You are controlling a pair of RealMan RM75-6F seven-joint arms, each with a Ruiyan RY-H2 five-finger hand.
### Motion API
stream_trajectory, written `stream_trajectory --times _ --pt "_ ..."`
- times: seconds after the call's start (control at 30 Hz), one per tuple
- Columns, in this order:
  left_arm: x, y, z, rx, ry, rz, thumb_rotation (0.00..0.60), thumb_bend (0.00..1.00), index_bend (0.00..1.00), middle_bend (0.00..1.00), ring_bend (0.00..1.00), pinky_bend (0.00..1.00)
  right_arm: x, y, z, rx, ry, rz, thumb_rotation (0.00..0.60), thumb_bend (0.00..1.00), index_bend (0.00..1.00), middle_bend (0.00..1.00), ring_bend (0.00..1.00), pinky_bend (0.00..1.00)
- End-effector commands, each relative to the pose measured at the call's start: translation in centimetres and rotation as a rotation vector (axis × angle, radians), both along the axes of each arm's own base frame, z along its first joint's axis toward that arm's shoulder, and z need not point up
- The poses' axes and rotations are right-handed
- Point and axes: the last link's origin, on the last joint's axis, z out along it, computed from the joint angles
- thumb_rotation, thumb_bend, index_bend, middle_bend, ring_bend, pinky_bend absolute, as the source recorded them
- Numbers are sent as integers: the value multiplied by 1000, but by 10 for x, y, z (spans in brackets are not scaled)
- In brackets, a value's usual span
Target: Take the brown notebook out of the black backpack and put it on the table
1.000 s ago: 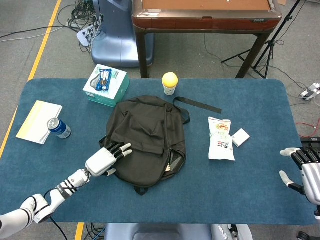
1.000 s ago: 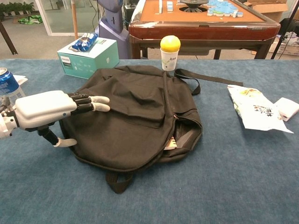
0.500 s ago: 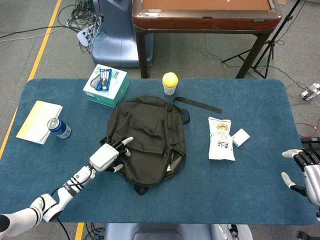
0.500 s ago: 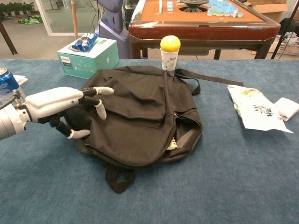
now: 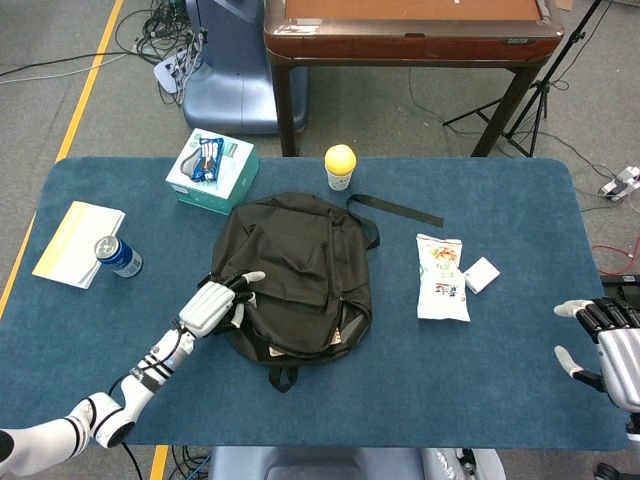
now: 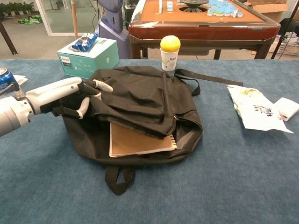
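At the black backpack's (image 6: pixel 140 102) left edge, left robot hand (image 6: pixel 70 95) gripped and had lifted the top flap, newly exposing brown notebook (image 6: pixel 138 140) inside. Right robot hand (image 5: pixel 600 335) stayed open, empty, far right of counter (image 5: pixel 500 390).

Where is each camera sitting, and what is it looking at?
Head view: high above the near edge, looking down on the whole blue table; it shows the left hand gripping the black fabric backpack, and the right hand at the table's near right corner.
Chest view: above the table, angled down and forward across the backpack; only the left hand shows.
Both show the backpack, the brown spiral notebook and the yellow-topped cup.
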Motion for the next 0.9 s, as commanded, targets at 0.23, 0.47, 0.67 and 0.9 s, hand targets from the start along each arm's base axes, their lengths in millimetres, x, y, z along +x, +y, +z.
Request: stream_trajectory --times 0.23,0.47,0.67,0.9 --pt "31 7 13 -66 -195 191 600 820 708 193 137 85 10 -4 -15 117 25 55 600 280 355 331 243 219" --pt "55 27 17 -26 -220 246 600 824 705 203 144 84 28 -10 -32 241 32 129 600 280 356 331 244 219" --pt "63 43 17 -5 -174 311 600 824 697 389 276 136 46 -18 -48 334 39 197 600 280 355 331 243 239" --pt "71 60 17 18 -124 390 600 824 692 446 345 161 76 -34 -79 489 58 290 600 280 356 331 243 255"
